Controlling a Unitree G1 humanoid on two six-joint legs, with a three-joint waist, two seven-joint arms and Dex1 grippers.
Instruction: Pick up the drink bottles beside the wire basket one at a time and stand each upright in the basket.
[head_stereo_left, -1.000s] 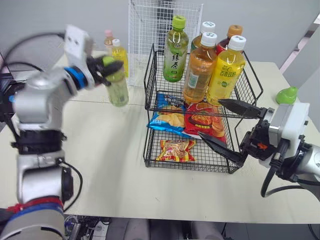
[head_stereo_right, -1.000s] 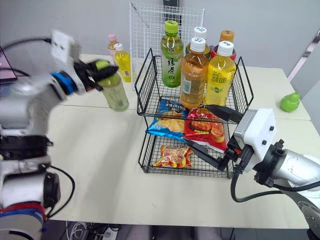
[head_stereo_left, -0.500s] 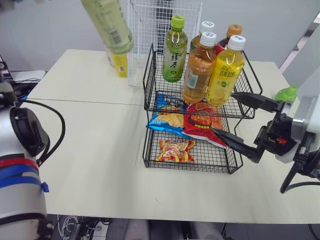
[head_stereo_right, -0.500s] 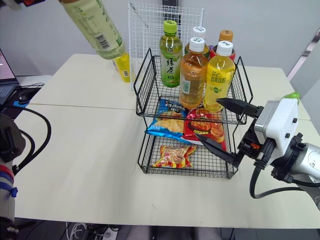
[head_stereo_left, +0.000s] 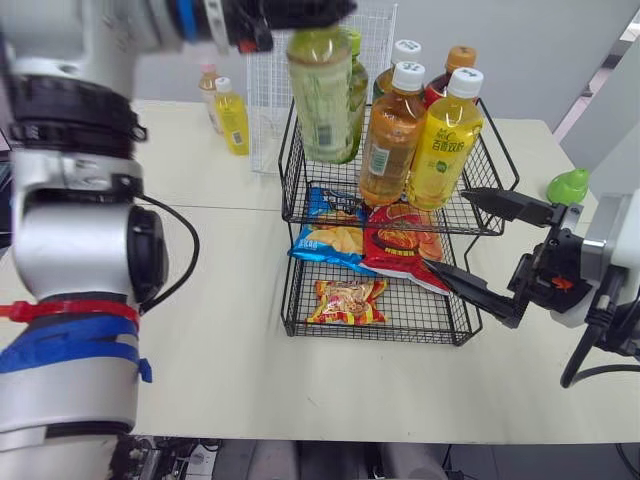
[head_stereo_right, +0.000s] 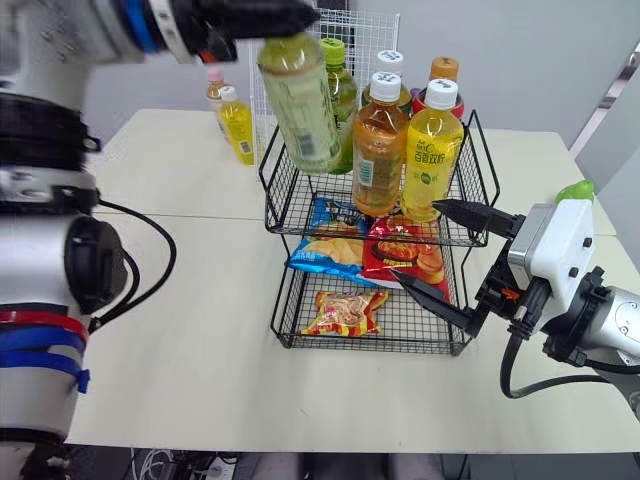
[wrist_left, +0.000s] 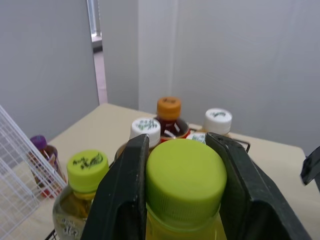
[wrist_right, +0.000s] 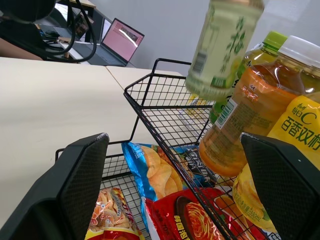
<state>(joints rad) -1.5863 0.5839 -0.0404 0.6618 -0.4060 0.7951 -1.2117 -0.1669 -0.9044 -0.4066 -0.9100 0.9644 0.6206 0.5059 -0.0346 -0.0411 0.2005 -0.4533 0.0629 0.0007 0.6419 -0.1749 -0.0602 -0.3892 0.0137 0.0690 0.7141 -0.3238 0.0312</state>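
The green tea bottle (head_stereo_left: 320, 95) has swung in from high and well to the left of the wire basket (head_stereo_left: 284, 190), where it hung tilted half a second ago. It now hangs nearly upright over the basket's upper tier, at the left front corner. The left gripper (wrist_left: 180, 150) is clamped on its neck, one black finger on each side of the lime cap. The bottle's base is above the mesh floor and not touching it.

The mesh under the bottle is bare. Just to its right stands the amber tea bottle (head_stereo_left: 390, 135), touching the yellow bottle (head_stereo_left: 440, 140). Three more bottles stand along the back of the tier, the nearest being the green-capped one (head_stereo_left: 355, 80) just behind the held bottle.

Left of the basket, past the white grid panel (head_stereo_left: 265, 110), a small yellow bottle (head_stereo_left: 232, 115) and a pink-capped bottle (head_stereo_left: 208, 85) stand on the table (head_stereo_left: 200, 330).

The right gripper (head_stereo_left: 452, 232) has kept its place at the basket's right front corner. Its fingers are spread wide and hold nothing, the upper one level with the upper tier's floor and the lower one beside the lower tier. Snack bags (head_stereo_left: 345, 300) lie below the upper tier.
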